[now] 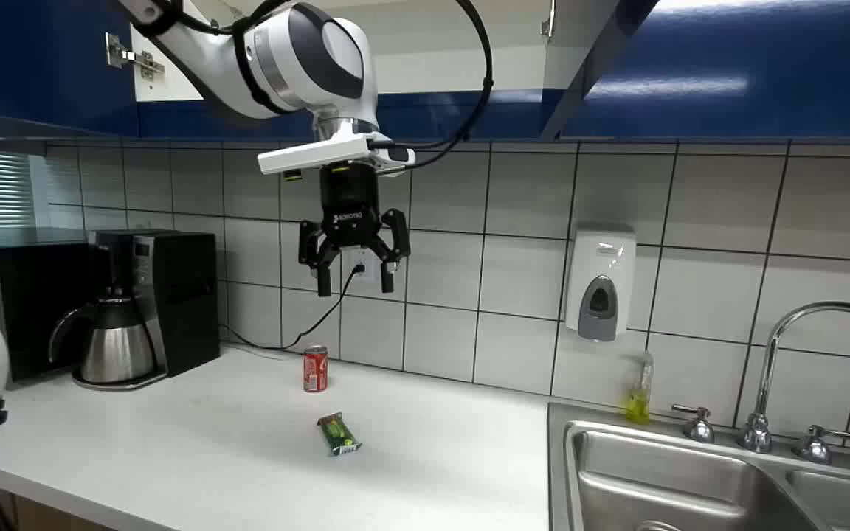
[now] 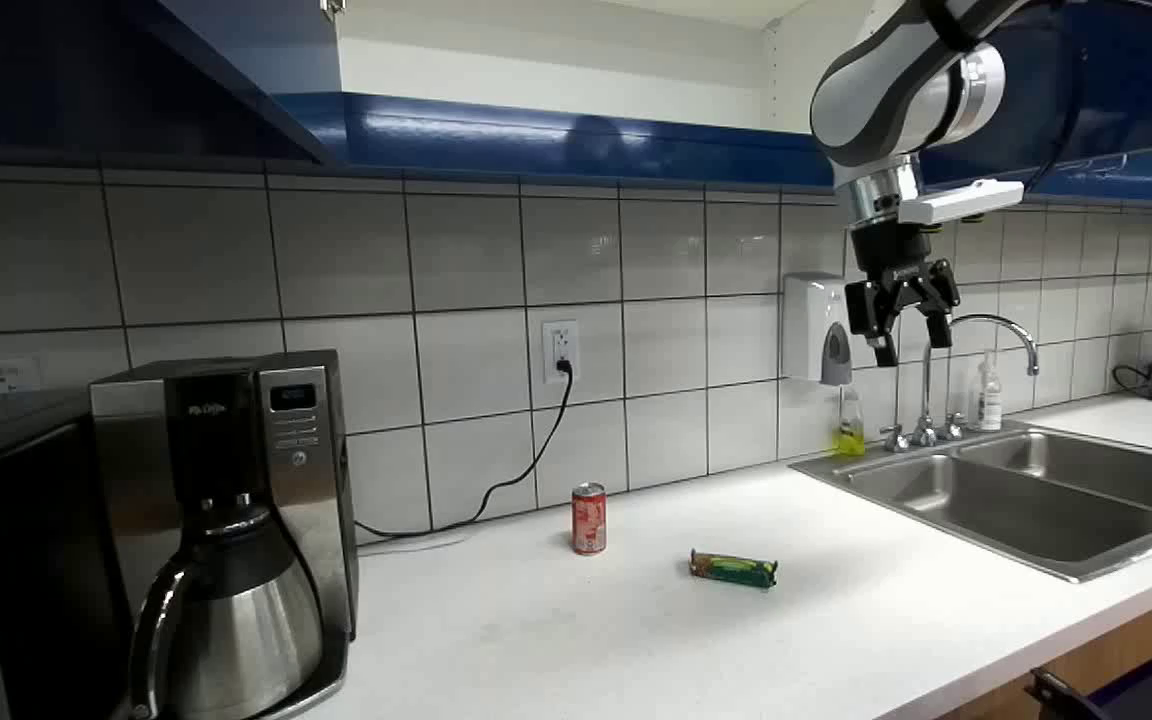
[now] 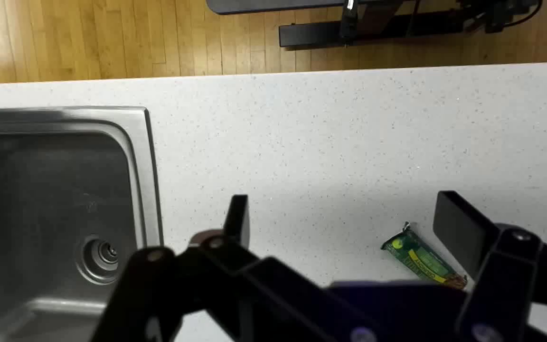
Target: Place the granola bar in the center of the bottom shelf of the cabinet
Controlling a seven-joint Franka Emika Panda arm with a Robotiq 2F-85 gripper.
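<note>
The granola bar, a small flat green packet, lies on the white counter in both exterior views [image 1: 338, 434] [image 2: 733, 569]. In the wrist view the bar [image 3: 420, 259] shows below, beside the right finger, its end partly hidden by the gripper. My gripper [image 1: 356, 282] is open and empty, pointing down well above the counter; it also shows in an exterior view [image 2: 913, 342] and in the wrist view [image 3: 342, 216]. The cabinet [image 1: 454, 114] [image 2: 536, 140] is open above, with blue doors and a white interior. The upper face of its bottom shelf is hidden behind the blue lower edge.
A red can [image 1: 315, 369] [image 2: 589, 520] stands near the bar. A coffee maker [image 1: 181, 302] is at one end, a steel sink [image 1: 679, 464] with a faucet [image 1: 768, 369] at the other. A soap dispenser [image 1: 602, 280] hangs on the tiled wall. Open cabinet doors [image 1: 750, 66] flank the opening.
</note>
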